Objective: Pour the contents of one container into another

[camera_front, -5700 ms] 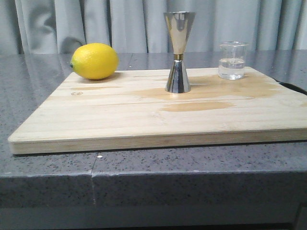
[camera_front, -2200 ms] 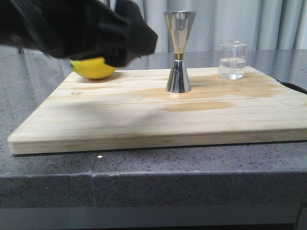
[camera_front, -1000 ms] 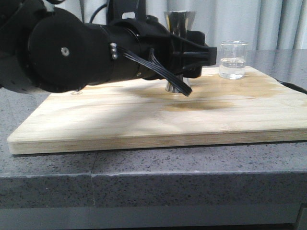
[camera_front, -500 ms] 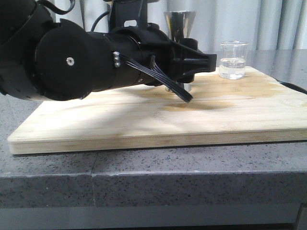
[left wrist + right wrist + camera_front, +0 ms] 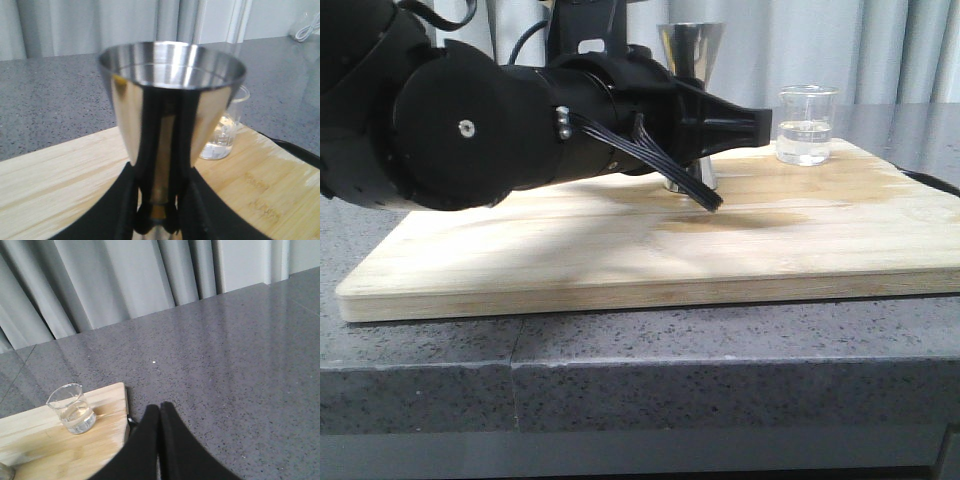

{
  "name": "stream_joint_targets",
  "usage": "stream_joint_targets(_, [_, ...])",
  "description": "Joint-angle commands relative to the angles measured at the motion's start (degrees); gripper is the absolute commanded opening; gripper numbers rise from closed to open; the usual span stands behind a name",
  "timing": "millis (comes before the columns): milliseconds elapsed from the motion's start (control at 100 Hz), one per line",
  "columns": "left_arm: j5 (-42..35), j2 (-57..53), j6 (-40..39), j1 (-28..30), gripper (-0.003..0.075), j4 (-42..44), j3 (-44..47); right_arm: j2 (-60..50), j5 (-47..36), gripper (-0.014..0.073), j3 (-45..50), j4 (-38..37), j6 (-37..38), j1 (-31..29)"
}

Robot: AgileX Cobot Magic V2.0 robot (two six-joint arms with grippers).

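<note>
The steel jigger (image 5: 690, 45) stands upright on the wooden board (image 5: 620, 250); my left arm hides its waist and most of its base in the front view. In the left wrist view the jigger (image 5: 170, 100) fills the middle, and my left gripper (image 5: 159, 220) is closing on its narrow gold-banded waist, one finger on each side. In the front view the left gripper (image 5: 758, 125) tapers to a single point just left of the glass beaker (image 5: 807, 125). The beaker holds clear liquid near the board's far right corner. My right gripper (image 5: 160, 407) is shut and empty over the grey counter, right of the beaker (image 5: 72, 410).
My bulky black left arm (image 5: 470, 130) with its cables spans the board's left half and hides whatever lies behind it. Damp darker patches mark the board (image 5: 50, 170) near the jigger. Grey stone counter (image 5: 225, 350) surrounds the board, and curtains hang behind.
The left arm swept in from the left across the board to the jigger. In the last half second its two separate fingertips have been coming together around the jigger's waist. Beaker and jigger have not moved.
</note>
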Motion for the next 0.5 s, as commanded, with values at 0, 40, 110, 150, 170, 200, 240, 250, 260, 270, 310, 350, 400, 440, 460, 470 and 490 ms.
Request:
stream_joint_targets(0, [-5.9, -2.5, -0.5, 0.1, 0.0092, 0.3, -1.6, 0.6, -4.7, -0.0075, -2.2, -1.0, -0.6, -0.2])
stream_joint_targets(40, [-6.3, -2.5, -0.5, 0.1, 0.008, 0.3, -1.6, 0.6, -4.8, -0.0075, -2.2, -1.0, -0.6, -0.2])
stream_joint_targets(110, [-6.6, -2.5, -0.5, 0.1, 0.0063, 0.3, -1.6, 0.6, -5.0, -0.0075, -2.2, -1.0, -0.6, -0.2])
stream_joint_targets(150, [-6.9, -2.5, -0.5, 0.1, 0.0058, 0.3, -1.6, 0.6, -5.1, -0.0075, -2.2, -1.0, -0.6, -0.2])
stream_joint_targets(170, [-7.0, -2.5, -0.5, 0.1, 0.0055, 0.3, -1.6, 0.6, -5.3, -0.0075, -2.2, -1.0, -0.6, -0.2])
stream_joint_targets(200, [-7.0, -2.5, -0.5, 0.1, 0.0049, 0.3, -1.6, 0.6, -5.5, -0.0075, -2.2, -1.0, -0.6, -0.2])
stream_joint_targets(240, [-7.0, -2.5, -0.5, 0.1, 0.0042, 0.3, -1.6, 0.7, -6.0, -0.0075, -2.2, -1.0, -0.6, -0.2])
stream_joint_targets(250, [-7.0, -2.5, -0.5, 0.1, 0.0041, 0.3, -1.6, 0.7, -6.3, -0.0075, -2.2, -1.0, -0.6, -0.2])
stream_joint_targets(260, [-7.0, -2.5, -0.5, 0.1, 0.004, 0.3, -1.6, 0.7, -6.4, -0.0075, -2.2, -1.0, -0.6, -0.2])
stream_joint_targets(270, [-7.0, -2.5, -0.5, 0.1, 0.004, 0.3, -1.6, 0.8, -6.5, -0.0075, -2.2, -1.0, -0.6, -0.2])
stream_joint_targets(310, [-7.0, -2.5, -0.5, 0.1, 0.004, 0.3, -1.6, 1.1, -7.3, -0.0075, -2.2, -1.0, -0.6, -0.2])
stream_joint_targets(350, [-7.0, -2.5, -0.5, 0.1, 0.004, 0.3, -1.6, 1.8, -8.0, -0.0075, -2.2, -1.0, -0.6, -0.2])
stream_joint_targets(400, [-7.0, -2.5, -0.5, 0.1, 0.004, 0.3, -1.6, 2.8, -9.0, -0.0075, -2.2, -1.0, -0.6, -0.2])
stream_joint_targets(440, [-7.0, -2.5, -0.5, 0.1, 0.004, 0.3, -1.6, 3.8, -9.7, -0.0074, -2.2, -1.0, -0.6, -0.2])
stream_joint_targets(460, [-7.0, -2.5, -0.5, 0.1, 0.004, 0.5, -1.6, 4.4, -10.1, -0.0074, -2.2, -1.0, -0.6, -0.2])
stream_joint_targets(470, [-7.0, -2.5, -0.5, 0.1, 0.004, 0.5, -1.6, 4.6, -10.2, -0.0074, -2.2, -1.0, -0.6, -0.2])
stream_joint_targets(490, [-6.9, -2.5, -0.5, 0.1, 0.004, 0.5, -1.6, 5.2, -10.7, -0.0074, -2.2, -1.0, -0.6, -0.2])
